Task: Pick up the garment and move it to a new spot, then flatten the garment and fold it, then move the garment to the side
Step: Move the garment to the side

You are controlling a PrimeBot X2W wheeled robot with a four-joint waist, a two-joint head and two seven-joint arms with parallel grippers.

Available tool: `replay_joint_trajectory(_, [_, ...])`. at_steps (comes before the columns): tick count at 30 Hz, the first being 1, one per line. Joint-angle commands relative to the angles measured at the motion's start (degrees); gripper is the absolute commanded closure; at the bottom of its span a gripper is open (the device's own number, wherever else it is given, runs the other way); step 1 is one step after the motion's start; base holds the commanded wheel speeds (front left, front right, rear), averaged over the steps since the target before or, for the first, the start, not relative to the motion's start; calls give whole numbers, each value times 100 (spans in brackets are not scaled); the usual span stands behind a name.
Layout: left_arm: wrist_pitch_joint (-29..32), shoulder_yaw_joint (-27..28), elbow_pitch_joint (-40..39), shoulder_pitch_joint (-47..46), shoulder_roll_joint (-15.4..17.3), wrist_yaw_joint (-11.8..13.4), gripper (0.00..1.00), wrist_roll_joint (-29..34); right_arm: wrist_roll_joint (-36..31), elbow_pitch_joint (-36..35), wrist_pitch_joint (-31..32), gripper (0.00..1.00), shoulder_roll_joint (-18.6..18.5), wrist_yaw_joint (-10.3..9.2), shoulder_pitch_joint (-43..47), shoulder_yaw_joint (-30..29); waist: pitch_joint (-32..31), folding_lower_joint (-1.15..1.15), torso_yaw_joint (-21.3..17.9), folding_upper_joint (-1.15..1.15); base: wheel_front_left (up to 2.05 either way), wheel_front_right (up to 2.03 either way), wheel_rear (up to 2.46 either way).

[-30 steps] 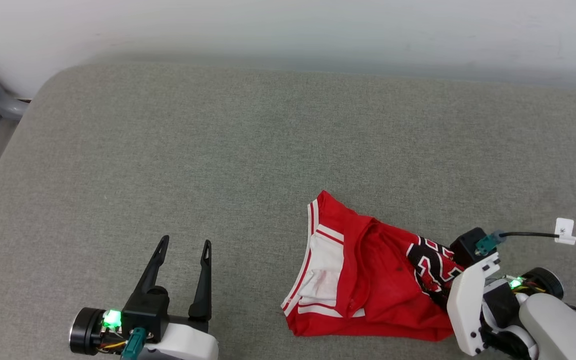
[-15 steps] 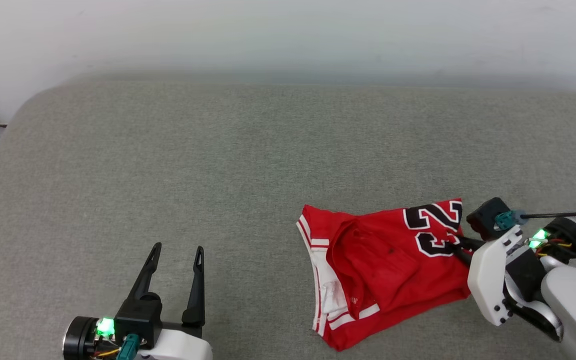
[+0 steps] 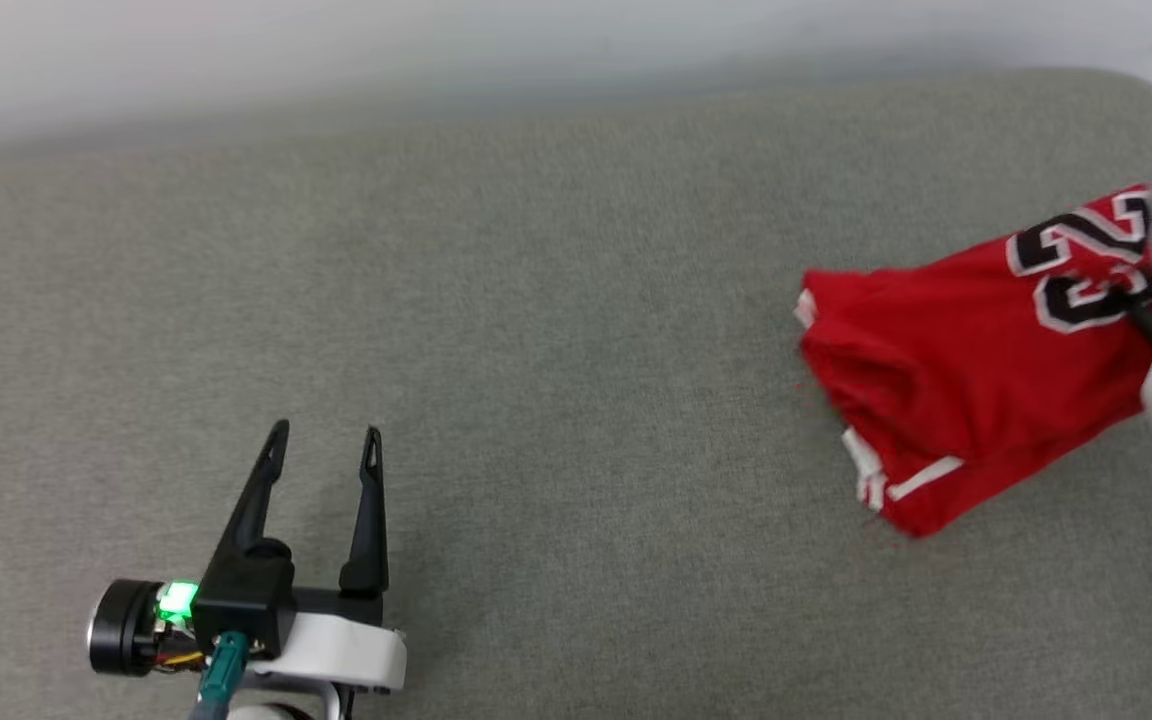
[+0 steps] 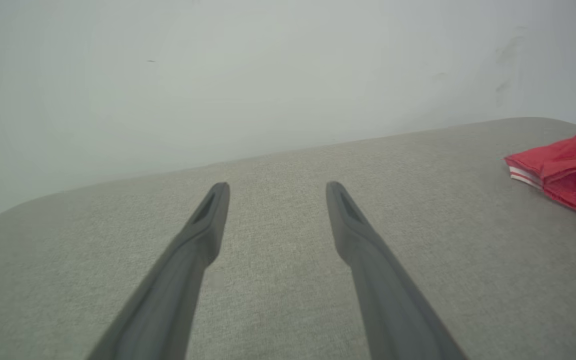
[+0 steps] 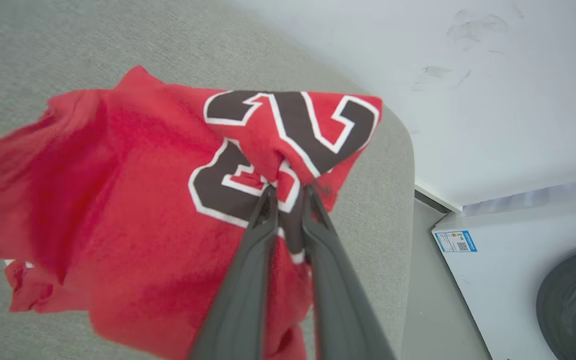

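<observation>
Jersey (image 3: 956, 380) hangs bunched from the right claw (image 5: 288, 192), clenched on its number print. Hold that pinch firm and lay it away from the released left claw (image 3: 324, 440), on the grey cushion (image 3: 576, 300).

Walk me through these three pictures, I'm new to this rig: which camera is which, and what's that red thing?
It is a two-armed robot; each arm ends in a hand with two long dark fingers. The wide picture is from the head camera, looking down on a grey padded surface. There the left hand is open and empty at lower left. The picture with two spread fingers is that arm's wrist camera. The last is the right wrist camera: the right hand is pinched shut on a red jersey, gripping it at the black number. The jersey is bunched up, at the far right of the head view.
</observation>
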Motion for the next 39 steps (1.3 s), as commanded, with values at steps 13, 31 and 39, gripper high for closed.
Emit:
replay_joint_trajectory(13, [-12,-171,-474,-845,175,-76,0,127,-766,1973,-554,100,-585,-11,-741,-1650,1494,-1,83,0,0,0,0])
replay_joint_trajectory(31, [-12,-317,-475,-866,205,43,0,46,-1914,2673,-952,0,55,-11,-540,-3230,1286,-1,297,0,0,0,0])
replay_joint_trajectory(39, [-11,-258,-369,-384,166,129,0,-70,-2041,1408,-1892,0,615,-11,54,-3900,533,-1,344,0,0,0,0])
